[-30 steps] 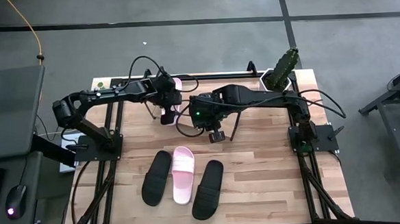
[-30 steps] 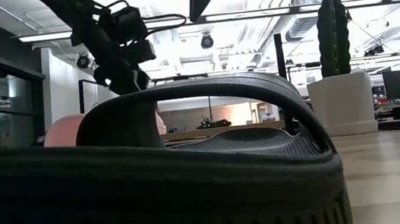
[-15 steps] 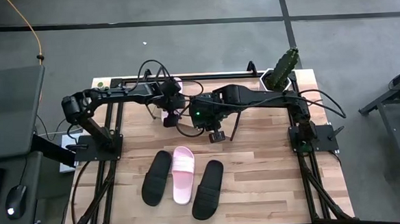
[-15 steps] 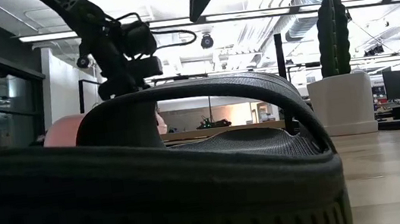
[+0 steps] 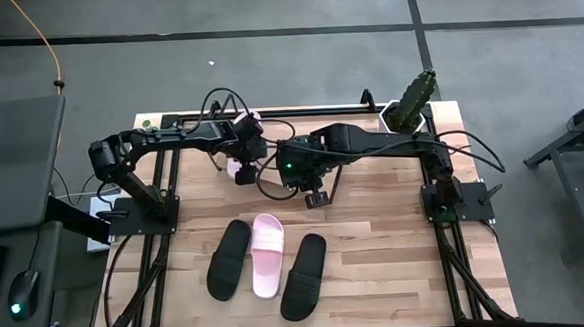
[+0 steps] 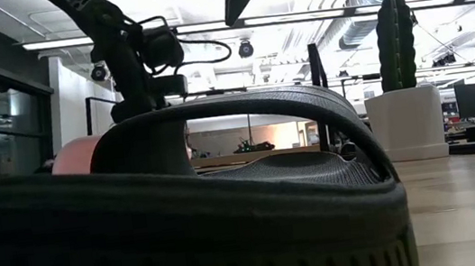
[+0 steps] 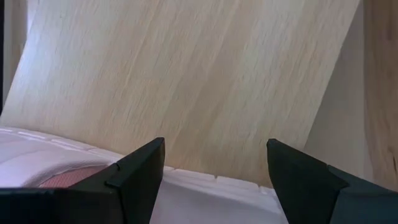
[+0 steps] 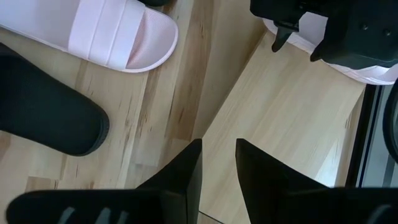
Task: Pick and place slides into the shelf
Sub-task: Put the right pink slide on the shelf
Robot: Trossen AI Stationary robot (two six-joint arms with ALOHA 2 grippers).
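Note:
One pale pink slide [image 5: 257, 120] lies on the shelf's slanted wooden board [image 8: 286, 124] at the far side, mostly hidden under my left arm. My left gripper [image 7: 214, 146] is open and points steeply down, its fingers standing astride that slide's rim [image 7: 205, 186]. My right gripper [image 5: 317, 197] hangs over the table's middle, empty, with a narrow gap between its fingers [image 8: 217, 146]. Near the front edge lie a black slide [image 5: 229, 259], a pink slide [image 5: 268, 255] and another black slide [image 5: 303, 275], flat on their soles. My left gripper stands open over the pink slide on the shelf, one finger [image 7: 140, 171] at each side of its rim. Whether either finger touches the slide I cannot tell.
A cactus in a white pot [image 5: 409, 107] stands at the far right corner. The black slide [image 6: 225, 180] fills the foreground of the low view. The shelf's black wire frame [image 8: 373, 124] runs along the far edge. Bare wood lies at the right [image 5: 407, 258].
My left gripper has sunk a little toward the pink slide on the shelf and tipped more steeply downward, staying open. That slide has shifted left with the shelf; the other slides have not moved.

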